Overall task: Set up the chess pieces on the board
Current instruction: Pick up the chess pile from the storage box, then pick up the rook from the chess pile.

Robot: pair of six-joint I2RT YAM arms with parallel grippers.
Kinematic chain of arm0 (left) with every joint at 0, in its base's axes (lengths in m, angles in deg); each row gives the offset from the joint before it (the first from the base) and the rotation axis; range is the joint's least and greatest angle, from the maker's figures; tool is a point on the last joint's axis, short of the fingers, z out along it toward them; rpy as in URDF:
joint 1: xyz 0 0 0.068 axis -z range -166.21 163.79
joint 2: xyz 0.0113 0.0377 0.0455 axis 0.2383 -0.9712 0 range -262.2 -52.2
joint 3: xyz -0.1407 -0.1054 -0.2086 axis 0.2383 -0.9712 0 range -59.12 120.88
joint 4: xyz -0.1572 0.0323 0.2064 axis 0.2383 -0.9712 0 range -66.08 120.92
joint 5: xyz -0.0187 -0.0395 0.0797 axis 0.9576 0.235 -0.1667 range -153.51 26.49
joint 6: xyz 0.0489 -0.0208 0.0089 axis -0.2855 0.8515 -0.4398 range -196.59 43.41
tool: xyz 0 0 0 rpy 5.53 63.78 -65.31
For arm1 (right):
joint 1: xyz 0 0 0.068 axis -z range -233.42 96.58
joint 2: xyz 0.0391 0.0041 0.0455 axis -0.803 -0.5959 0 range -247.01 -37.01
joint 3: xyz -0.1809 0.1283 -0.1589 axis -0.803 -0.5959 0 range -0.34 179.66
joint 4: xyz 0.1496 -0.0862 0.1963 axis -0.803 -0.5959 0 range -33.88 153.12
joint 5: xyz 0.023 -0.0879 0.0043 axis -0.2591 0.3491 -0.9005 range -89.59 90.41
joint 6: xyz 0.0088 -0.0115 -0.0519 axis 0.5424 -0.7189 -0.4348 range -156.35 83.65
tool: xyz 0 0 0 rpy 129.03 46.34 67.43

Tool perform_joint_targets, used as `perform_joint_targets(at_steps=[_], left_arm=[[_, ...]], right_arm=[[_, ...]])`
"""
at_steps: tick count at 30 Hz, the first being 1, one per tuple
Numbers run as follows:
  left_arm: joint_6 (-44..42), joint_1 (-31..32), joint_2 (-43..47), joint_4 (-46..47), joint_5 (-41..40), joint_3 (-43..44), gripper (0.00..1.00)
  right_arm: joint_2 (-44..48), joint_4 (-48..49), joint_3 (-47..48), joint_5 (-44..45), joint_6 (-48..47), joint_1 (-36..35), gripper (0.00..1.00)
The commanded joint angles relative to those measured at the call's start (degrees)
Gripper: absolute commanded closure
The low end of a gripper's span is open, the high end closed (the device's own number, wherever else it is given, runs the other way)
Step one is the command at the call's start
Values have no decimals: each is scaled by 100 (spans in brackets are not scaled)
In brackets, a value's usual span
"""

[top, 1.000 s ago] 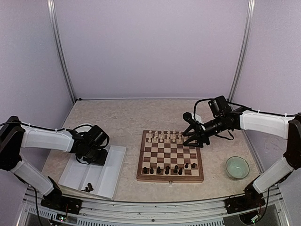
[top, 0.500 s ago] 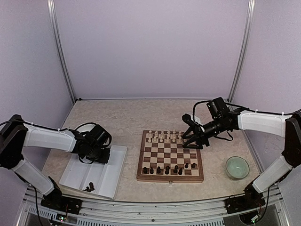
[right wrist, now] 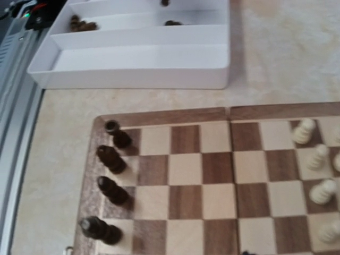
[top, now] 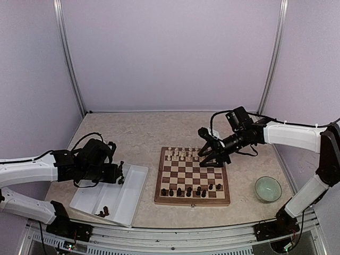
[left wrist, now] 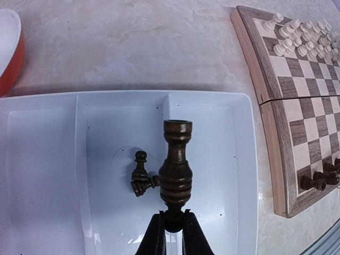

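over the white tray (left wrist: 42, 159), left gripper (left wrist: 173, 222) clamps a dark chess piece (left wrist: 176, 170).

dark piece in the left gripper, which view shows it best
Left wrist: the dark piece fills the centre, pinched by the left gripper. Top external shows it too small; right wrist, nothing clear.

Left fingers (left wrist: 154, 240) holding dark rook (left wrist: 175, 175) pulled back over tray (left wrist: 42, 159); right arm (top: 287, 135) shifted left.

Dark brown chess pieces (left wrist: 176, 170), brown-and-cream checkered board (top: 192, 174), white tray (left wrist: 48, 175).
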Motion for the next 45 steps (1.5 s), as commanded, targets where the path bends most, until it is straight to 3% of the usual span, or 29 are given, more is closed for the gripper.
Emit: perform_joint_targets(at_steps=[1, 12, 21, 37, 41, 45], left_arm=[[162, 19, 103, -158, 17, -68, 98], [-172, 438, 262, 113, 295, -12, 98], [-410, 1232, 143, 361, 381, 196, 98], [-566, 1480, 270, 669, 282, 306, 98], [-593, 1474, 228, 718, 289, 328, 98], [-594, 1476, 201, 728, 223, 328, 98]], right_arm=[[-193, -248, 300, -30, 56, -255, 44], [-1817, -142, 2286, -444, 1480, -1329, 50], [-3643, -735, 4483, -1162, 2303, -1789, 46], [-4213, -655, 4764, -1509, 2901, -2045, 45], [-4320, -557, 4859, -1677, 3073, -2068, 51], [-4384, -502, 4900, -1826, 3134, -2075, 67]])
